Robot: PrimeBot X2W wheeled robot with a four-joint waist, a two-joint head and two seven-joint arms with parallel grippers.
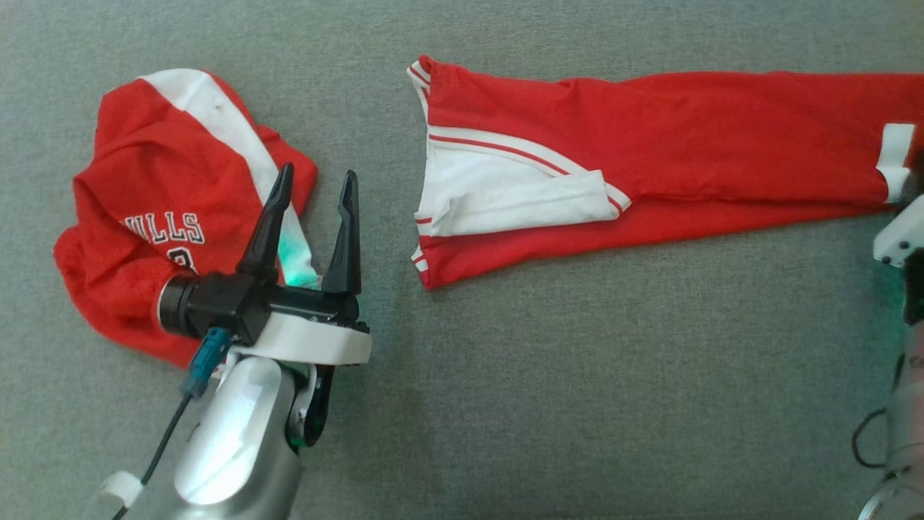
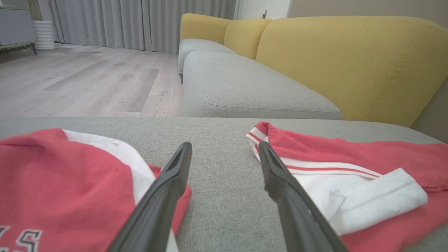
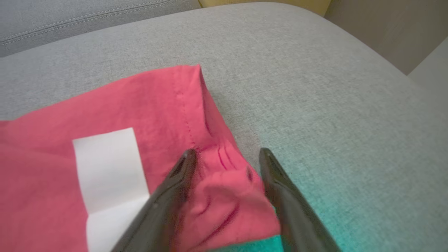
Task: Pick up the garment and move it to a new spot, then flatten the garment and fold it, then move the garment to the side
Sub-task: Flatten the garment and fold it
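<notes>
The garment [image 1: 686, 144] is long and red with white trim, and lies stretched across the right half of the grey cushion. Its white-lined end [image 2: 350, 189] points toward the middle. My right gripper [image 3: 227, 154] is at its near right corner. The jaws are open and straddle a bunched fold of red cloth [image 3: 224, 189], beside a white patch [image 3: 108, 168]. My right arm's wrist [image 1: 899, 235] shows at the picture's right edge. My left gripper [image 1: 317, 175] hovers open and empty between the garment and a crumpled red jersey [image 1: 159, 202], its left finger over the jersey's edge.
Everything lies on a grey upholstered surface [image 1: 577, 375]. In the left wrist view, a sofa with a grey seat [image 2: 245, 87] and yellow backrest [image 2: 350, 59] stands beyond it. Wooden floor [image 2: 87, 77] and grey curtains [image 2: 140, 21] lie to the left.
</notes>
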